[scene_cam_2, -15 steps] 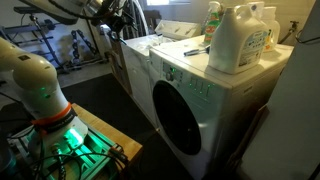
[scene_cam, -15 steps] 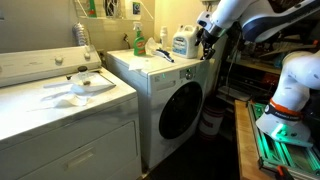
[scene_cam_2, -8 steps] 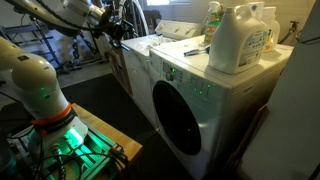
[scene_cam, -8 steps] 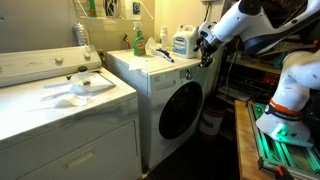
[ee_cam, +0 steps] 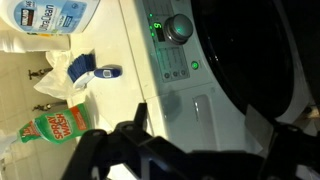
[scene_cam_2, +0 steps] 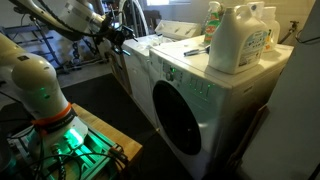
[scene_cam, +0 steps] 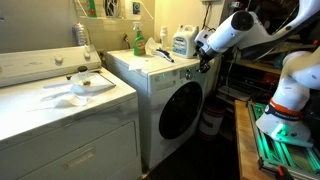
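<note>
My gripper point(scene_cam: 205, 56) hangs by the front corner of the white front-load washer point(scene_cam: 165, 88), level with its top edge, and also shows in an exterior view point(scene_cam_2: 118, 33). In the wrist view my gripper point(ee_cam: 200, 125) is open and empty, its dark fingers point(ee_cam: 134, 118) spread over the washer's detergent drawer point(ee_cam: 198, 108). The control knob point(ee_cam: 179, 27) and green lights sit just beyond. On the washer top lie a blue brush point(ee_cam: 84, 68), a green spray bottle point(ee_cam: 55, 128) and a blue-and-white detergent jug point(ee_cam: 55, 15).
A white dryer point(scene_cam: 70, 115) with cloths on top stands beside the washer. The big detergent jug point(scene_cam_2: 238, 38) sits on the washer's near corner. The robot base point(scene_cam_2: 51, 142) stands on a green-lit platform. Shelving and clutter point(scene_cam: 250, 70) lie behind the arm.
The arm has swung down and toward the washer's front corner; my gripper has dropped from above the washer top to its edge. It stays open and empty.
</note>
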You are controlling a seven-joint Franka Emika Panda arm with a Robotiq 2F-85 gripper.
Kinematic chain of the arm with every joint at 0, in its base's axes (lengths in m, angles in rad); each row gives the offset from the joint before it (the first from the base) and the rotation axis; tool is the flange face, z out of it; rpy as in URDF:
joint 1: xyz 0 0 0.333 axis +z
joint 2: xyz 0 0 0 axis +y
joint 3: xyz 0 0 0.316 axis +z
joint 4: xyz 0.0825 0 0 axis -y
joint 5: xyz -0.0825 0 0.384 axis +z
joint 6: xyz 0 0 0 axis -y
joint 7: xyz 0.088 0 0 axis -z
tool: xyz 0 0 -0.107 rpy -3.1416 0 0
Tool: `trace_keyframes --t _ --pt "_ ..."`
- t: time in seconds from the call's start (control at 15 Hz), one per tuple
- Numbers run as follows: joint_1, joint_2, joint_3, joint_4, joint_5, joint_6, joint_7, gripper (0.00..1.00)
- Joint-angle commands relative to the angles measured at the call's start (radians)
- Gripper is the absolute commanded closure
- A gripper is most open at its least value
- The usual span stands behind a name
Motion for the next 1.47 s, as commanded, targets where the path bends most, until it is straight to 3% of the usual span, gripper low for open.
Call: trace_keyframes --t 0.0,0.07,0.13,0.2,0.33,0.8,1.07,1.13,1.4 --pt "0.007 0.1 0.064 0.013 -0.194 -0.075 0.26 0.0" --pt "-0.039 0.105 0.117 0.008 -0.262 -0.069 0.337 0.0" --pt "-0.036 0.138 0.133 0.009 -0.32 -0.105 0.415 0.0" --pt "0.025 0.18 0.095 0.013 -0.38 -0.167 0.488 0.0" --pt "0.058 0.245 0.098 0.014 -0.478 -0.257 0.626 0.0" --pt "0.162 0.539 0.079 0.065 -0.595 -0.59 0.945 0.0" --pt "0.188 0.71 0.068 0.131 -0.66 -0.779 1.048 0.0" --pt "0.181 0.61 0.075 0.088 -0.612 -0.697 0.997 0.0" --pt "0.182 0.703 0.073 0.135 -0.635 -0.762 1.028 0.0"
